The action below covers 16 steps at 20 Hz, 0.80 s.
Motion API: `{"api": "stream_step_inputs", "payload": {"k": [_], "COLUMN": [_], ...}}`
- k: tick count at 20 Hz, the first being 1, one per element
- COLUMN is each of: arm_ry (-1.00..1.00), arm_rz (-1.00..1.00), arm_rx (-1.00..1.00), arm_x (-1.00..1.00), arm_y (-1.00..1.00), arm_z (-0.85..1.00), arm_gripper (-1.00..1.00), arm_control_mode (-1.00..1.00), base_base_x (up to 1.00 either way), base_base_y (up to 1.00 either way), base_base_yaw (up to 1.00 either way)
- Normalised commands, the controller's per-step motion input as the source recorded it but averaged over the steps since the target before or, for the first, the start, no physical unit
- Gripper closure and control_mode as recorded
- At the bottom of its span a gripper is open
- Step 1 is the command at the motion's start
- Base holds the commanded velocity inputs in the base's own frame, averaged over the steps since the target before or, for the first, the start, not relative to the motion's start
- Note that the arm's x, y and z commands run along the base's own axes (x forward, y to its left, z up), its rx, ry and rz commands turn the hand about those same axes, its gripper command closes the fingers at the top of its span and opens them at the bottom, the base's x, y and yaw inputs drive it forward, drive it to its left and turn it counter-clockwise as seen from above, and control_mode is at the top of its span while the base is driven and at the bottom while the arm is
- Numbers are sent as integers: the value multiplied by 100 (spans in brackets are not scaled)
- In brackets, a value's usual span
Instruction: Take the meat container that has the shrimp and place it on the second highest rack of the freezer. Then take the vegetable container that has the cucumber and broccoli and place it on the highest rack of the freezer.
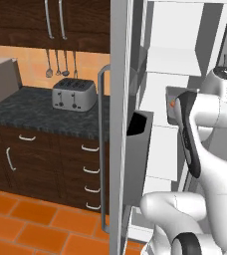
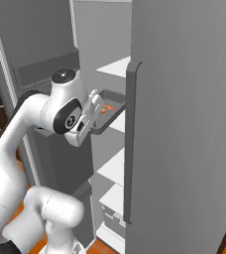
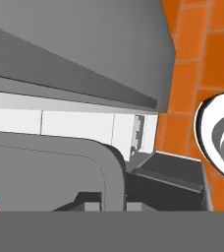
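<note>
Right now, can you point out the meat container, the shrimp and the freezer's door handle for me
meat container (image 2: 110, 111): right base view, its dark grey floor near the front wall.
shrimp (image 2: 104, 110): right base view, the small orange-red body inside the tray.
freezer's door handle (image 1: 101, 149): left base view, the middle of the vertical grey bar.

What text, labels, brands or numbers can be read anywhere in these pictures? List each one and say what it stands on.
None: no readable word, label, brand, number or sign stands on anything here.
The freezer, its door handle and its white shelves are plain.
The toaster on the counter carries no legible mark.
The meat container with the shrimp, held at the gripper, is unmarked.
</note>
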Motion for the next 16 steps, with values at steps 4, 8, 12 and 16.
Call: {"api": "stream_step_inputs", "payload": {"k": [4, 8, 12, 16], "arm_ry": [-6, 0, 0, 0], "arm_rz": [0, 0, 0, 0], "arm_rx": [0, 0, 0, -1], "arm_x": [47, 35, 28, 45], "arm_y": [-1, -33, -13, 0], "arm_z": [-55, -10, -4, -20], "arm_gripper": [100, 100, 100, 100], "arm_control_mode": [-100, -100, -100, -100], "base_base_x": [0, 0, 0, 0], "base_base_y": [0, 0, 0, 0], "base_base_yaw": [0, 0, 0, 0]}}
